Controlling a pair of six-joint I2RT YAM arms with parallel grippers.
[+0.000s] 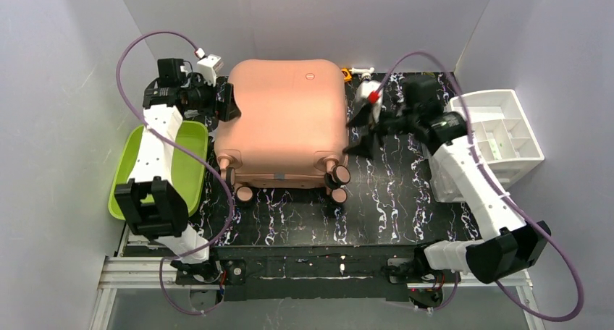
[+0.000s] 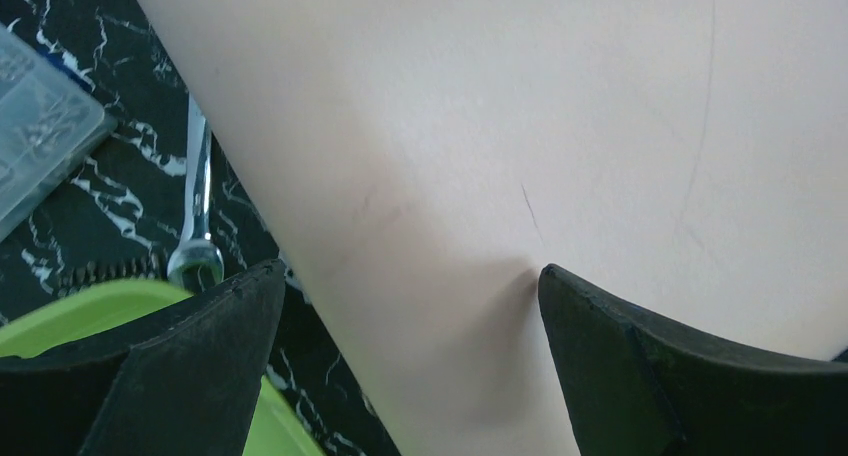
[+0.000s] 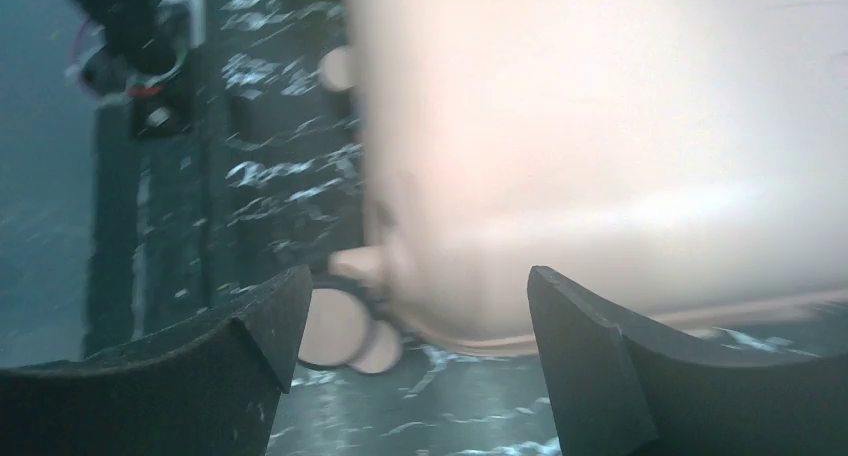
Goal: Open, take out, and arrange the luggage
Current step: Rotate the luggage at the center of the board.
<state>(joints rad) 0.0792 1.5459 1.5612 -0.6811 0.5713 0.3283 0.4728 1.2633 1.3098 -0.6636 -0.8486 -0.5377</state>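
The luggage (image 1: 286,116), a salmon-pink hard-shell suitcase, lies flat and closed on the black marbled table, its wheels (image 1: 337,176) toward the near side. My left gripper (image 1: 226,103) is at its left edge and open. In the left wrist view the left gripper (image 2: 410,276) straddles the rim of the pink shell (image 2: 520,126); the right fingertip (image 2: 560,286) touches the shell and the other hangs over the table. My right gripper (image 1: 360,129) is open beside the suitcase's right side. In the blurred right wrist view the right gripper (image 3: 420,276) has the shell (image 3: 600,146) and a wheel (image 3: 335,328) just ahead, nothing between the fingers.
A lime-green tray (image 1: 190,172) sits left of the suitcase under the left arm. A white drawer organizer (image 1: 501,131) stands at the right. A wrench (image 2: 200,206) and a clear plastic box (image 2: 40,136) lie beside the suitcase. Small orange and white items (image 1: 358,72) lie behind it.
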